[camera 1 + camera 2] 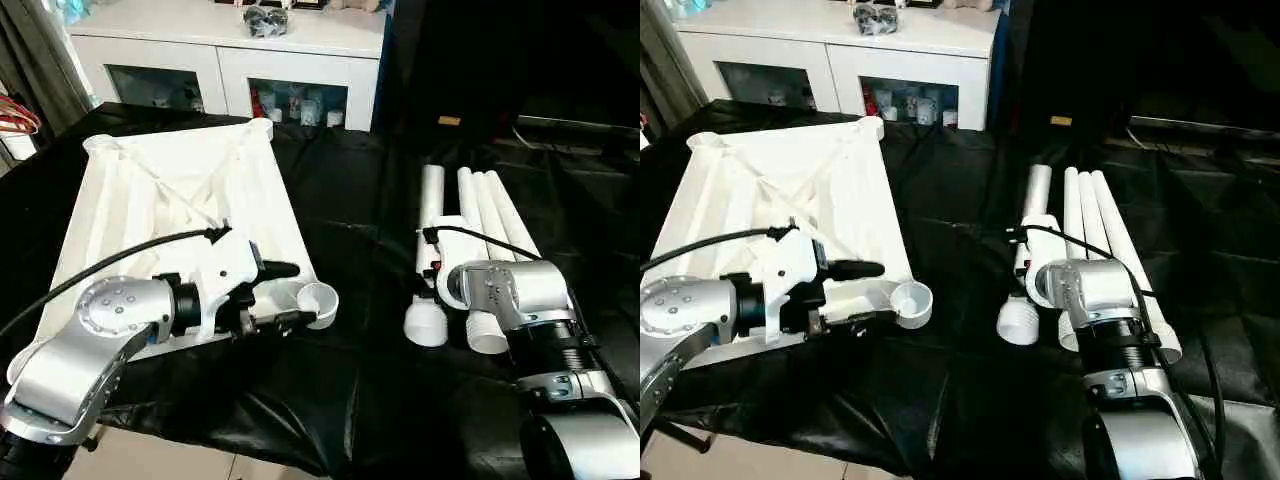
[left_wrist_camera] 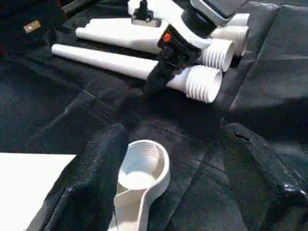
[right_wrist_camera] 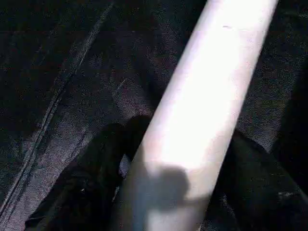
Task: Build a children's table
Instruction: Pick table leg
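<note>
The white tabletop lies upside down on the left of the black sheet, ribbed underside up, a round corner socket at its near right corner. Four white legs lie side by side on the sheet to the right, well apart from the tabletop, their ribbed ends toward the robot.

The left gripper hovers at that near right corner, its black fingers spread apart on either side of the socket, closed on nothing. The right gripper is down over the leftmost leg, one finger on each side of the tube; whether they press it I cannot tell.

The glossy, creased sheet covers the whole work surface. Behind it stands a white cabinet with glass doors, small items on its top, a grey curtain to its left
</note>
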You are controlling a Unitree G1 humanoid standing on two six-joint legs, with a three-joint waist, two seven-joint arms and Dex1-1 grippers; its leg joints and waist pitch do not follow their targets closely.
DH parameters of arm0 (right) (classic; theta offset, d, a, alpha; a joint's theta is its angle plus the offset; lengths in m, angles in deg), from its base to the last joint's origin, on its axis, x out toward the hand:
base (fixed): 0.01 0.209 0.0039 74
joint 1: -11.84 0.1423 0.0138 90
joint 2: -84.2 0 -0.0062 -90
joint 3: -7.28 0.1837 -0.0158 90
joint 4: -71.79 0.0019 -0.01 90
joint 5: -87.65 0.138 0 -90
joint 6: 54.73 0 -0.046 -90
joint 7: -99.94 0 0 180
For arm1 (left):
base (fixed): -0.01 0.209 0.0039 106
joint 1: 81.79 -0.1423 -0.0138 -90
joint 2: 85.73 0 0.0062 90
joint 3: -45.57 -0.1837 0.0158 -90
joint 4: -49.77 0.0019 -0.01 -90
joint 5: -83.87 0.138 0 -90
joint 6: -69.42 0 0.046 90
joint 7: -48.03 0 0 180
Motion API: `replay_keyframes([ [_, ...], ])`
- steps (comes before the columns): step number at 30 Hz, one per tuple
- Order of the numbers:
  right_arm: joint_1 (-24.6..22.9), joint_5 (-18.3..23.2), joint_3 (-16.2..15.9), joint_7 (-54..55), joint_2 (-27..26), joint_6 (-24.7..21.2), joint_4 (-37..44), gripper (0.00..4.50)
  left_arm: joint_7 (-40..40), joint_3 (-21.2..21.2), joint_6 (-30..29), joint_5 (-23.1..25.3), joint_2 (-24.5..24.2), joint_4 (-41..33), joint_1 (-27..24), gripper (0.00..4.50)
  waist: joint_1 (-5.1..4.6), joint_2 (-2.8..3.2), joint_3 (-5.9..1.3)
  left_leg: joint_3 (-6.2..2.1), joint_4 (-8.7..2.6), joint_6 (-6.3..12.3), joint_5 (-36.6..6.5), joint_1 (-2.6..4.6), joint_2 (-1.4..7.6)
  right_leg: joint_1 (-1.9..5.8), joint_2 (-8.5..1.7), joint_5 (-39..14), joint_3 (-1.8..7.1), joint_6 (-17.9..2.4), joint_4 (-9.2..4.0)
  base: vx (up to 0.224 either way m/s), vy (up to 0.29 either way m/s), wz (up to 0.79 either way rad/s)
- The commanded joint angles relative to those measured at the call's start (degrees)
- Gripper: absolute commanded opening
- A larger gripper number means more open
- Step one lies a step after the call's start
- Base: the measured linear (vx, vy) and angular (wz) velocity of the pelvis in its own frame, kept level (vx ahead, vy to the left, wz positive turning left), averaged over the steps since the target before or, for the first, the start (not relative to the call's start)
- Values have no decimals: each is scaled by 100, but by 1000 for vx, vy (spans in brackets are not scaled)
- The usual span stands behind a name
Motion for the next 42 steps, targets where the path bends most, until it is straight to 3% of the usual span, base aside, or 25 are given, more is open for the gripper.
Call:
replay_keyframes([
  [1,74,12,49,24,2,18,-103,277,-40,-75,3,50,-12,-85,73,341,20,8,-329,-105,-441,-197,-265,13,294,264,-519,-260,340,-1240,-417,0,0,0],
  [12,145,134,211,-162,73,239,-169,194,-340,11,10,33,282,108,234,420,34,2,-336,-98,-430,-149,-218,13,295,266,-511,-188,339,-1274,-414,0,0,0],
  [17,69,539,541,-587,27,693,67,184,-1110,239,-350,50,874,551,623,450,53,-17,-351,-92,-411,-78,-171,-7,294,299,-527,-39,347,-1321,-410,0,0,0],
  [18,16,756,673,-842,-14,932,224,184,-1392,312,-521,25,1128,739,830,450,69,-35,-365,-89,-403,-2,-55,-14,296,313,-524,191,346,-1351,-384,0,0,0],
  [20,-21,947,750,-1061,-41,972,386,184,-1689,388,-883,-14,1353,910,1022,450,97,-44,-376,-96,-388,123,65,-20,287,316,-524,423,338,-1412,-371,0,0,0],
  [23,-147,1345,787,-1645,-94,1086,827,184,-2277,823,-1507,-511,2089,1425,1464,450,135,-55,-381,-92,-369,230,69,-25,288,340,-538,449,335,-1492,-390,0,0,0],
  [25,-209,1519,776,-1887,-109,1090,999,184,-2482,1040,-1681,-750,2388,1599,1618,450,136,-75,-379,-109,-384,282,102,-56,292,347,-542,451,327,-1499,-377,0,0,0],
  [27,-344,1771,744,-2250,-131,1186,1300,184,-2708,1355,-1813,-1087,2766,1850,1832,450,178,-75,-383,-90,-354,343,111,-44,284,343,-543,469,329,-1550,-398,0,0,0],
  [29,-546,2063,662,-2663,-127,1223,1740,184,-2963,1851,-1896,-1661,3198,2182,2149,450,214,-97,-392,-102,-349,427,123,-36,293,344,-551,506,317,-1564,-401,0,0,0],
  [32,-630,2164,626,-2807,-120,1229,1910,184,-3013,2039,-1938,-1906,3341,2256,2292,450,246,-111,-402,-123,-355,516,232,-43,311,329,-565,568,303,-1567,-382,0,0,0],
  [36,-758,2325,581,-2997,-123,1219,2157,183,-3120,2316,-2156,-2176,3563,2259,2545,450,260,-125,-364,-114,-364,494,121,-52,306,311,-577,73,304,-1418,-450,0,0,0],
  [42,-837,2515,513,-3166,-112,1221,2354,183,-3497,2236,-2176,-2029,3698,2401,2596,450,306,-129,-366,-127,-374,439,158,-43,322,298,-573,-8,300,-1283,-454,0,0,0],
])
